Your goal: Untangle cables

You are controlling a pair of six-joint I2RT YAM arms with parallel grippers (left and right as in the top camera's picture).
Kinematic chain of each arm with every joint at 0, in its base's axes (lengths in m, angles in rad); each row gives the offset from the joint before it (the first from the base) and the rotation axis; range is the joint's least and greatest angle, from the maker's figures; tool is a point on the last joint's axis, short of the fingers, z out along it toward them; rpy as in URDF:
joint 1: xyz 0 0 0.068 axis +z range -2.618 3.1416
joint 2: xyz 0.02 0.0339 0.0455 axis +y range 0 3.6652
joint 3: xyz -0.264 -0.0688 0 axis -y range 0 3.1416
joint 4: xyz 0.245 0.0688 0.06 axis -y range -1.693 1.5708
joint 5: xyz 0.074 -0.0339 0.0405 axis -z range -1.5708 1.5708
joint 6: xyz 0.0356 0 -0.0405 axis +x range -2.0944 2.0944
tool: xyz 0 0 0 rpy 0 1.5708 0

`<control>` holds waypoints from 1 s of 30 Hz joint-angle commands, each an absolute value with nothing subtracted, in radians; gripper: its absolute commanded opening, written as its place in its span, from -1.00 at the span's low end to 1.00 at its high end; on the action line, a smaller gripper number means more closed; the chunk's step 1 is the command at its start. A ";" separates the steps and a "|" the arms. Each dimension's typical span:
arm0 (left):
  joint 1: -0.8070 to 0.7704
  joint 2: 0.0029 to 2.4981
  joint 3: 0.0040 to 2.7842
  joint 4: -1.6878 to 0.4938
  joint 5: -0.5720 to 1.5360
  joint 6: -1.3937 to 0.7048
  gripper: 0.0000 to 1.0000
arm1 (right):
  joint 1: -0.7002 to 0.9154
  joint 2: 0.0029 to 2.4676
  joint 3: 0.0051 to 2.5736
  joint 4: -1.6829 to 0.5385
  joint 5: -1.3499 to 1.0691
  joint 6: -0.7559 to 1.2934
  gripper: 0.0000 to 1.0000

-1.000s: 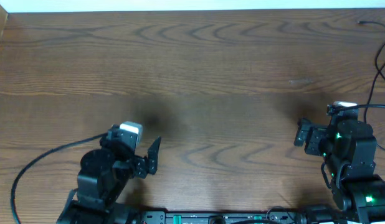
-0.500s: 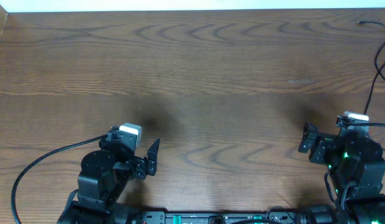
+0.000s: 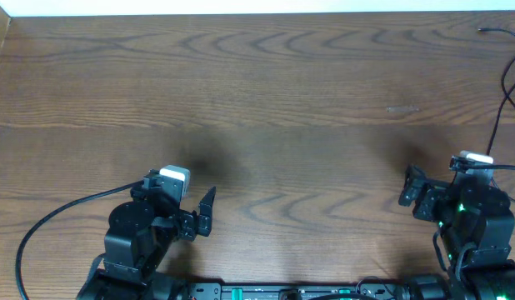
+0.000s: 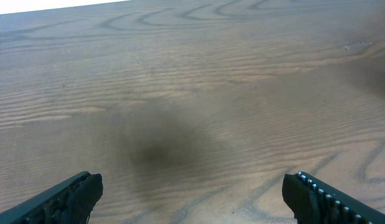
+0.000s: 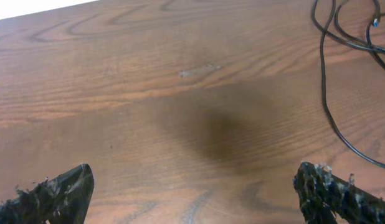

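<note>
Overhead view gives me 2 grippers on 1 wooden table (image 3: 266,83), and I take the right gripper (image 5: 192,196) as my landmark. Its 2 fingers (image 5: 52,193) stand wide apart with only bare wood between them, so it holds nothing. The left gripper (image 4: 191,202) sits well apart from it, off to its left, jaws likewise spread wide around nothing.

The cables (image 5: 324,81) lie ahead of the right gripper and to its right, flat on the wood and clear of both fingers. All that I can see are thin and black. From the right wrist I count 1 long strand running back past the gripper's right side and at least 2 more looping beyond it. They leave the frame, so I cannot give a full count or tell where they cross. 1 small plug end (image 5: 374,23) shows among the loops.
</note>
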State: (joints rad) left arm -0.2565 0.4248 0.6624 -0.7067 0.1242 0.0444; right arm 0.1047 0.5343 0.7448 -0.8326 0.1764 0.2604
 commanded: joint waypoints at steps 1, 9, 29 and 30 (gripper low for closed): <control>-0.258 0.423 0.660 -0.707 0.111 0.036 0.96 | 0.099 0.533 0.739 -0.846 0.181 0.276 0.98; -0.259 0.423 0.660 -0.707 0.111 0.036 0.96 | 0.099 0.533 0.739 -0.879 0.181 0.276 0.99; -0.259 0.423 0.660 -0.707 0.111 0.036 0.95 | 0.099 0.533 0.739 -0.880 0.181 0.276 0.98; -0.259 0.423 0.660 -0.707 0.111 0.036 0.96 | 0.099 0.533 0.739 -0.880 0.181 0.276 0.98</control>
